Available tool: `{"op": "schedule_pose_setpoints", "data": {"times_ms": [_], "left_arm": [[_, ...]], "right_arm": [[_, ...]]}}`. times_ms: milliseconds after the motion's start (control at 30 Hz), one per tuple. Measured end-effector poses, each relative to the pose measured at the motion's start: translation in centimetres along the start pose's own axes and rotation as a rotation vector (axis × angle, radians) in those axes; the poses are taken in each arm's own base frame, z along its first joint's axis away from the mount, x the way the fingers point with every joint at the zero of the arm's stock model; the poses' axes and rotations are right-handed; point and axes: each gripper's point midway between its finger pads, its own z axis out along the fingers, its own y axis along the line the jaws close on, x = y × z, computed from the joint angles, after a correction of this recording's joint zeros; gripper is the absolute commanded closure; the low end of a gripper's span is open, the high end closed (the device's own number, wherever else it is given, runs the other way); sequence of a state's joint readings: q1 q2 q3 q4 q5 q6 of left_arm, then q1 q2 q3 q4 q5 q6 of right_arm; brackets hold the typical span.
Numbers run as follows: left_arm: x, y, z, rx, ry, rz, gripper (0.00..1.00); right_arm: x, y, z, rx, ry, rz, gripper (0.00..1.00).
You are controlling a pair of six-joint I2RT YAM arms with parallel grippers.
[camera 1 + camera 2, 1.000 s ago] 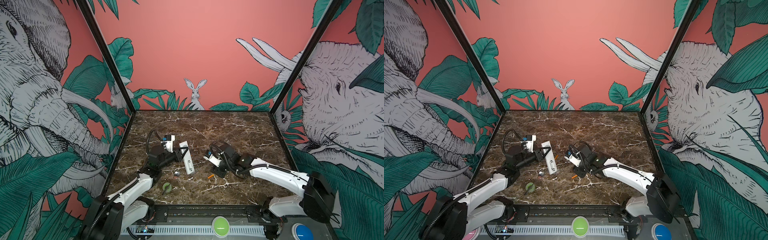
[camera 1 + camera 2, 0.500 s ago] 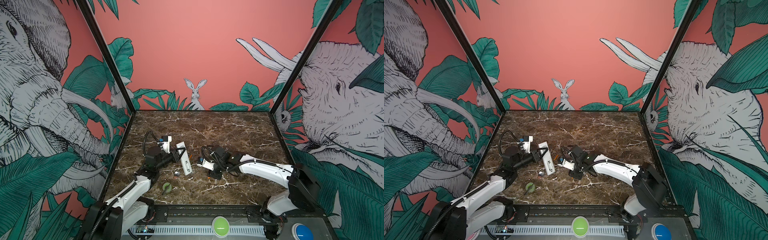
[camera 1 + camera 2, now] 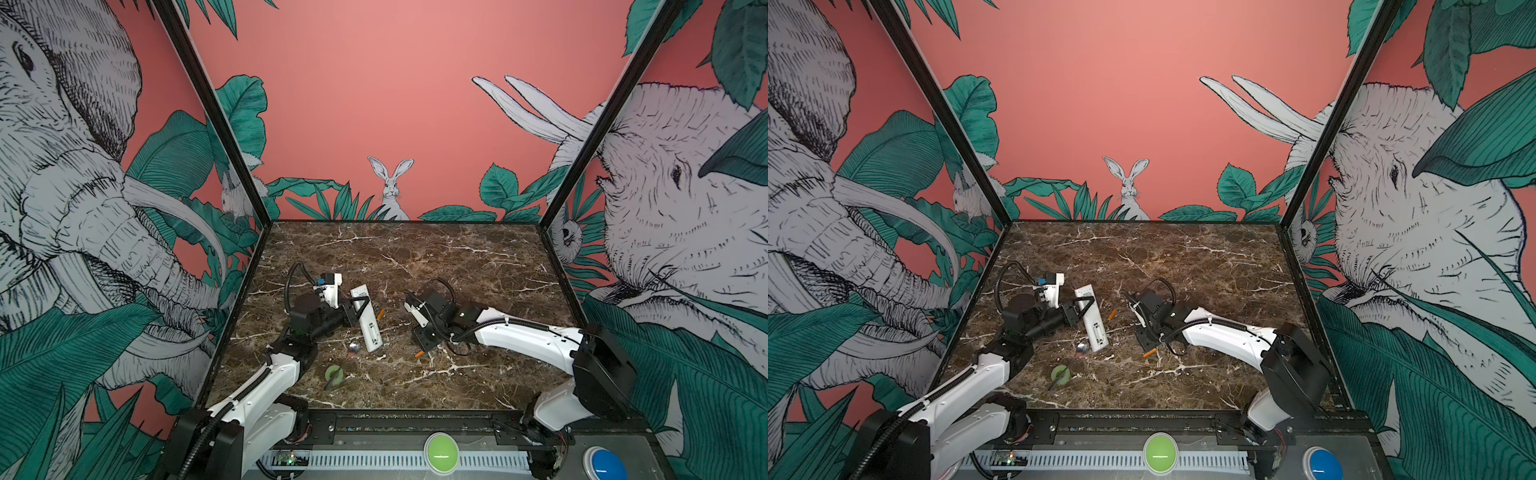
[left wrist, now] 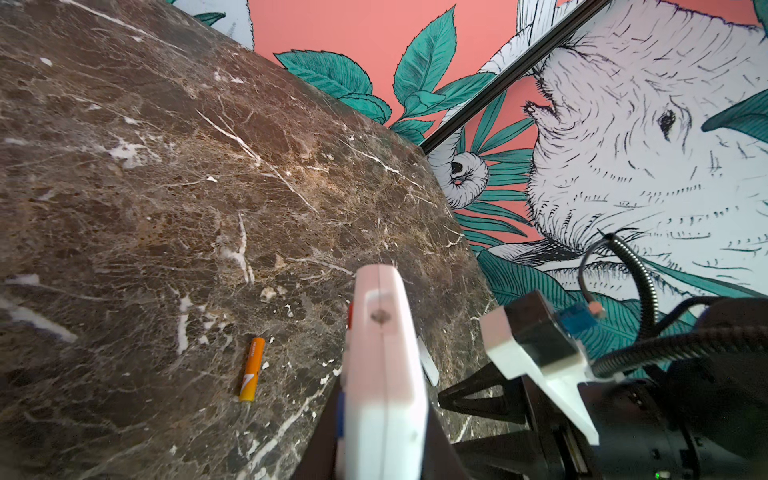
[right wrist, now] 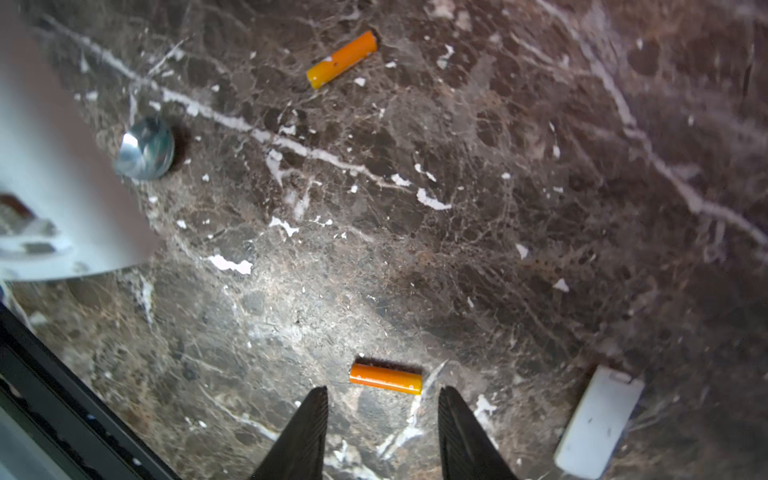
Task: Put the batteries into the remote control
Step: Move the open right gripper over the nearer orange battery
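Top views: left gripper point(image 3: 360, 309) clamped on the long slim white plastic remote control point(image 3: 372, 332), left of centre of the brown marble tabletop point(image 3: 457, 270); one small orange cylindrical battery point(image 3: 380, 314) lies just beside it. Right wrist view: right gripper point(image 5: 382, 419), fingers apart and empty, just short of the second orange battery point(image 5: 385, 378).

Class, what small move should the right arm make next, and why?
Probably ease the right gripper down and forward until its open fingers straddle the nearer battery: it lies loose on the table just beyond their tips, while the left gripper holds the remote control.
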State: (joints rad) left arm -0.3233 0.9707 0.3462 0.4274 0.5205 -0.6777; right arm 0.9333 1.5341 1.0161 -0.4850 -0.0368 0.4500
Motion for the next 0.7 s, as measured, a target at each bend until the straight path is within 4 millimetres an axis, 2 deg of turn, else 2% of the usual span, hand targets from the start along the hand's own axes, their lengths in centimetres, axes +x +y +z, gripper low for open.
{"op": "schedule_pose_setpoints", "data": {"times_ms": [167,467,700], "left_arm": [[-0.1,0.1,-0.5,-0.023,-0.01,0.045,1.0],[-0.7,-0.5,-1.4,-0.031,-0.04,0.113,1.0],[-1.0,-1.0,-1.9,-0.022,-0.06,0.142,1.0]], "right_arm": [[0.6,-0.2,-0.6,0.029,0.003,0.241,0.55],[2.8,-0.6,-1.2,0.139,0.041,0.487,0.58],[3.9,-0.9,0.4,0.192,0.076,0.571,0.57]]}}
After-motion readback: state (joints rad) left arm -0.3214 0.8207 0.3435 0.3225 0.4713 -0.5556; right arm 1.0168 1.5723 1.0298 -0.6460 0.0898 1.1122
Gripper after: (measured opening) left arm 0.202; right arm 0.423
